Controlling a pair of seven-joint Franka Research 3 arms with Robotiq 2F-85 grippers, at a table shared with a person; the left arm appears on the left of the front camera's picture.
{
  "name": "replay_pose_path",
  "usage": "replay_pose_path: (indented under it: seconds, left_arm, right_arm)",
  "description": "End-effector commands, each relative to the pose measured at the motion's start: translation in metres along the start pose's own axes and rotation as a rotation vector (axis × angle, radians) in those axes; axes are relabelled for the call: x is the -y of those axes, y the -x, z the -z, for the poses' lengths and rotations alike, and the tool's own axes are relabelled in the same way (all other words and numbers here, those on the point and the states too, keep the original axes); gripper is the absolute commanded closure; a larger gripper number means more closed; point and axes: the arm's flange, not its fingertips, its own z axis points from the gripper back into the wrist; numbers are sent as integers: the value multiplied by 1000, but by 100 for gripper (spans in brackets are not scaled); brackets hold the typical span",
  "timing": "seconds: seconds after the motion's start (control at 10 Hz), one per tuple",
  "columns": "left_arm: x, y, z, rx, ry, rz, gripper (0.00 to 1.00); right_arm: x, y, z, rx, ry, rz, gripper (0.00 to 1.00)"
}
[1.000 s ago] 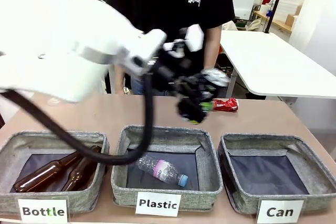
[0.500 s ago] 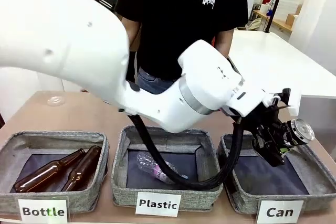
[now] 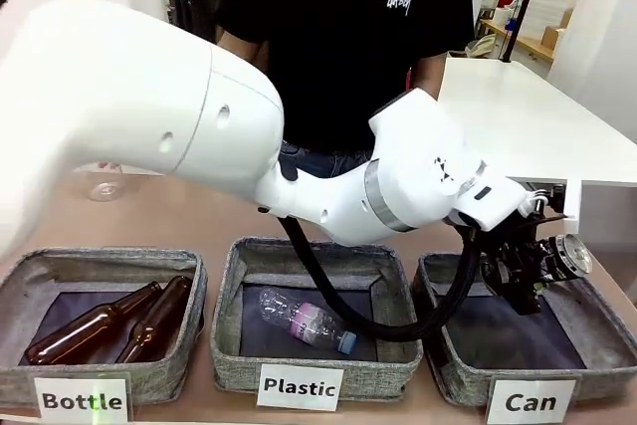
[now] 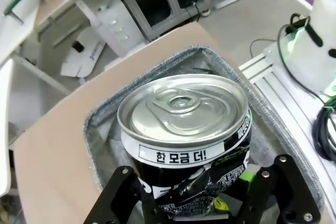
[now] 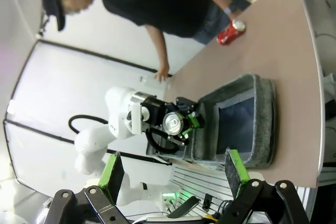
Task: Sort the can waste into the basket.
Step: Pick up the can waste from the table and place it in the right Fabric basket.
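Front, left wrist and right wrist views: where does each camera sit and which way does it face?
Front: on the robot's side, facing across the table to the person; the left arm reaches over the Can basket.
Left wrist: looks along the left gripper, shut on the black can, down into that basket.
Right wrist: rolled sideways, looks past the open right gripper across the table; the red can lies beyond.
Shared: all show the black can over the Can basket.

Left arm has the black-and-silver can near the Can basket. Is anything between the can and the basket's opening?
Nothing visible stands in the way. The left gripper is shut on the black-and-silver can and holds it above the Can basket. In the left wrist view the basket's open mouth lies right behind the can, with only its dark lining showing.
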Motion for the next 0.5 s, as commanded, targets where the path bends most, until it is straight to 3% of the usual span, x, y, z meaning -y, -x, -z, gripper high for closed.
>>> replay_pose_path:
  seconds: [0.0, 0.2, 0.3, 0.4]
  left_arm:
    - [-12, -11, 6, -3, 37, -34, 100]
    - [-14, -11, 7, -16, 22, -34, 100]
    - [-14, -11, 7, -23, 28, -20, 68]
    - [-14, -12, 8, -33, 31, -22, 42]
  right_arm:
    - [-11, 0, 9, -17, 16, -5, 0]
    - [-11, 0, 9, -17, 16, -5, 0]
    - [-11, 0, 9, -17, 16, -5, 0]
    - [-11, 0, 9, -17, 16, -5, 0]
